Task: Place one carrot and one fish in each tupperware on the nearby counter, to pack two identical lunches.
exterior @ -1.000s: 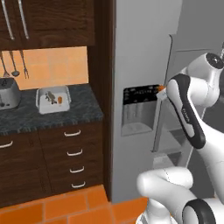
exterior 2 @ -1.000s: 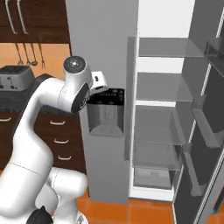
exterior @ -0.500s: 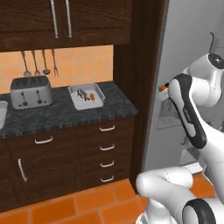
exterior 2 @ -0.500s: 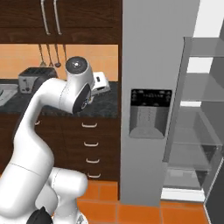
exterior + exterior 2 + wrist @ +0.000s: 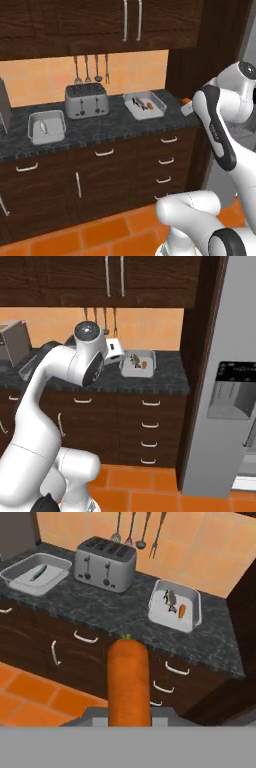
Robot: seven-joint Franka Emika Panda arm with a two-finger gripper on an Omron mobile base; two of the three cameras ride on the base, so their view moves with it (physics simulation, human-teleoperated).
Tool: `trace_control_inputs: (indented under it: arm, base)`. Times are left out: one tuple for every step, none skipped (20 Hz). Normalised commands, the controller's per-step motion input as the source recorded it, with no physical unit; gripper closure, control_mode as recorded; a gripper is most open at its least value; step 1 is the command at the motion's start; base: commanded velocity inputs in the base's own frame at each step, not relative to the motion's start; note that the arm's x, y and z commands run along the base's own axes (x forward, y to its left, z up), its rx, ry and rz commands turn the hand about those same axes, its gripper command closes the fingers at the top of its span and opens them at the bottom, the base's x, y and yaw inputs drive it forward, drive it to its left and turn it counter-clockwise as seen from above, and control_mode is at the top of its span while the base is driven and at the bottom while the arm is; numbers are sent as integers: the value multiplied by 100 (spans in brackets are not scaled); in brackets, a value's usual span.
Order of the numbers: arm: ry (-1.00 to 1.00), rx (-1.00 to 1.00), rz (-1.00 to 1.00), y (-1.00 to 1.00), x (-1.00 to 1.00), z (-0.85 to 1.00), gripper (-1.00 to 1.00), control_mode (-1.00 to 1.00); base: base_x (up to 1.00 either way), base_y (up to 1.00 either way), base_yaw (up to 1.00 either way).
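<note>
Orange tile floor (image 5: 100, 235) is lying nearest, below dark brown drawers (image 5: 150, 426) with curved silver handles. Gripper (image 5: 129, 712), in the hand view, is holding one carrot (image 5: 129, 679) lengthwise between narrowly set jaws, green stub pointing toward the counter (image 5: 115, 614); the fingers themselves are hidden behind it. Counter, dark marbled stone, is carrying two tupperware trays, one toaster, and part of a grey appliance (image 5: 4, 107) at its left end. Right tupperware (image 5: 192, 619), near the counter's right end, is containing one carrot (image 5: 182, 610) and one fish (image 5: 171, 597) side by side. Left tupperware (image 5: 55, 563), toward the left end, is containing one fish (image 5: 39, 572) alone. Toaster (image 5: 105, 562) is standing between the trays, against the back edge. Bare stone is showing along the front edge and between toaster and right tray. Four utensils (image 5: 91, 67) are hanging on the orange tile backsplash. Wall cabinets (image 5: 100, 25) are hanging overhead; a grey refrigerator (image 5: 225, 381) is standing right of the counter.
</note>
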Motion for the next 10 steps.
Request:
trace_control_inputs:
  arm:
    - [0, 0, 0, 0, 0, 0, 100, 100]
    - [0, 0, 0, 0, 0, 0, 100, 100]
    - [0, 0, 0, 0, 0, 0, 100, 100]
    - [0, 0, 0, 0, 0, 0, 100, 100]
    - [0, 0, 0, 0, 0, 0, 100, 100]
    - [0, 0, 0, 0, 0, 0, 100, 100]
    - [0, 0, 0, 0, 0, 0, 100, 100]
    - [0, 0, 0, 0, 0, 0, 100, 100]
    - [0, 0, 0, 0, 0, 0, 100, 100]
    - [0, 0, 0, 0, 0, 0, 100, 100]
  base:
    - [70, 100, -9]
    - [80, 100, -12]
    - [95, 100, -15]
    - [100, 100, -19]
    - [100, 100, -23]
    - [100, 100, -24]
    - [100, 100, -24]
    - [81, 100, -23]
    - [52, 100, -23]
    - [43, 100, -22]
